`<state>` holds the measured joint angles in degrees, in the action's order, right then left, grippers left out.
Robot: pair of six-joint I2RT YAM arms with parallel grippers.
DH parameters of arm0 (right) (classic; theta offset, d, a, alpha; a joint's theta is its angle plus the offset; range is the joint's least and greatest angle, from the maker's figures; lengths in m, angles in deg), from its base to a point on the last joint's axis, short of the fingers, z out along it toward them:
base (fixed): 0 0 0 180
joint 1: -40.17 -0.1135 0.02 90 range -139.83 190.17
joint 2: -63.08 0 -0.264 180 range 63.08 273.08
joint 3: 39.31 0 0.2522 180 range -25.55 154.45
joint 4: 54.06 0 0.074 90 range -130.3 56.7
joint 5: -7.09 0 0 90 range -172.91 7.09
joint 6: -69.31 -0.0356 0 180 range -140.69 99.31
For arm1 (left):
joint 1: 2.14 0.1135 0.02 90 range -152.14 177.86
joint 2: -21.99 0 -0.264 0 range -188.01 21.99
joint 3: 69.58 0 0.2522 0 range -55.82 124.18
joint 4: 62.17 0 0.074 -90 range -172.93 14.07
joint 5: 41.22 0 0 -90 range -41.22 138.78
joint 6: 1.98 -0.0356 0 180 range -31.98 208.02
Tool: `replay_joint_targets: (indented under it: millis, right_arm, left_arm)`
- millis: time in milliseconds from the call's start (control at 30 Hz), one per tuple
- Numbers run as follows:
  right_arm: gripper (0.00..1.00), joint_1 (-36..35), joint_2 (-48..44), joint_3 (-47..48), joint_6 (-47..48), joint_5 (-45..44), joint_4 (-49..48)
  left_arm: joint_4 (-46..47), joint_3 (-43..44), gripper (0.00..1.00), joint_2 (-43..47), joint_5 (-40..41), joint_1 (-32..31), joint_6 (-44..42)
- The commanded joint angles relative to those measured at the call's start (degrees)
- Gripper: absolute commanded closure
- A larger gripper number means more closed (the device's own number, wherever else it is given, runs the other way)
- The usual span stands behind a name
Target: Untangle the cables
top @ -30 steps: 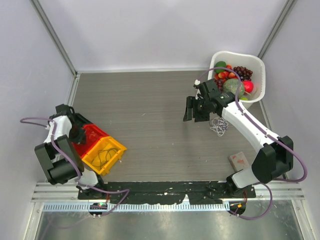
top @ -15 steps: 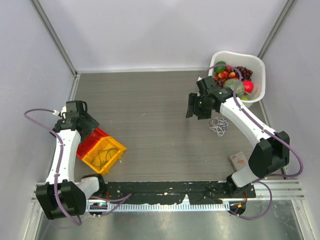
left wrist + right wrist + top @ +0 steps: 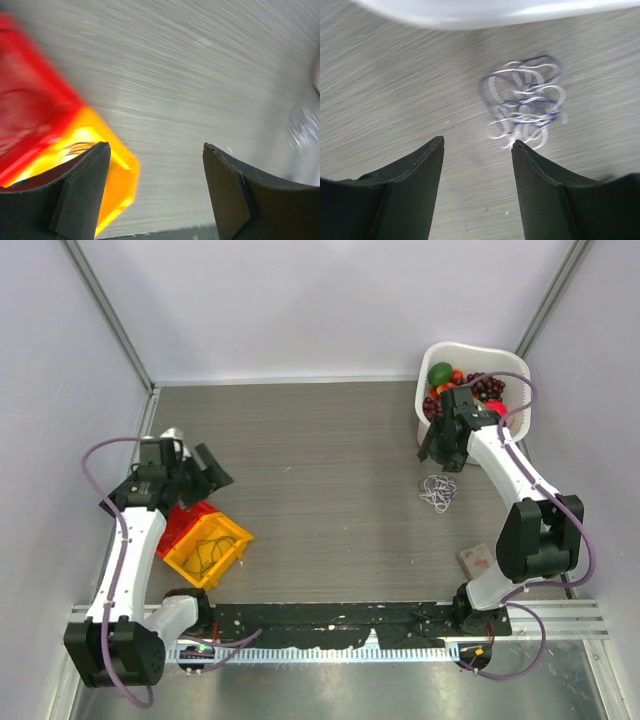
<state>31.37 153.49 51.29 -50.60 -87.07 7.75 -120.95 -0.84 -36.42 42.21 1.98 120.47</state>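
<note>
A small tangle of white and purple-blue cables (image 3: 437,492) lies on the table at the right, below the basket. In the right wrist view the same cables (image 3: 525,102) lie just beyond the right fingertip, untouched. A thin dark cable (image 3: 205,552) lies coiled in the yellow bin. My right gripper (image 3: 430,447) (image 3: 477,142) hovers open just behind the tangle, with nothing between its fingers. My left gripper (image 3: 214,468) (image 3: 156,147) is open and empty above the table beside the bins, whose yellow corner shows behind its left finger.
A white basket (image 3: 516,367) full of fruit stands at the back right, close to my right arm. A red bin (image 3: 181,521) and a yellow bin (image 3: 237,534) sit at the left front. A small tan block (image 3: 478,560) lies at the right front.
My left arm swung up from over the bins toward the table's middle and its gripper opened. My right gripper moved right, toward the basket and the tangle, staying open.
</note>
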Motion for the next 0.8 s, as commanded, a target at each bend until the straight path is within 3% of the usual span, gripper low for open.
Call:
replay_joint_targets:
  millis: [0, 67, 167, 467, 600, 767]
  right_arm:
    - [0.38, 1.1, -0.6, -3.2, 4.2, -10.9, -2.2]
    - [0.38, 1.4, -0.2, -5.2, 6.1, -13.1, -4.0]
    - [0.38, 2.2, 0.4, -8.0, 7.5, -12.0, -7.9]
    - [0.39, 0.0, 4.9, -16.1, 2.9, -1.3, -16.7]
    - [0.41, -9.4, 5.0, -15.9, 0.3, -0.8, -15.6]
    - [0.42, -27.5, -0.8, -15.1, -10.5, 1.5, -14.5]
  left_arm:
    - [13.0, -3.3, 0.22, -2.1, -27.3, -9.9, 0.3]
    - [12.1, -3.0, 0.22, -3.0, -26.7, -17.4, -1.0]
    - [10.5, -2.5, 0.22, -2.7, -27.2, -23.6, -2.7]
    - [4.0, 2.5, 0.21, -3.9, -24.8, -28.4, -6.4]
    - [8.3, 0.8, 0.24, -4.6, -25.8, -29.2, -2.3]
    - [13.8, -1.6, 0.27, -7.1, -25.2, -30.4, 2.0]
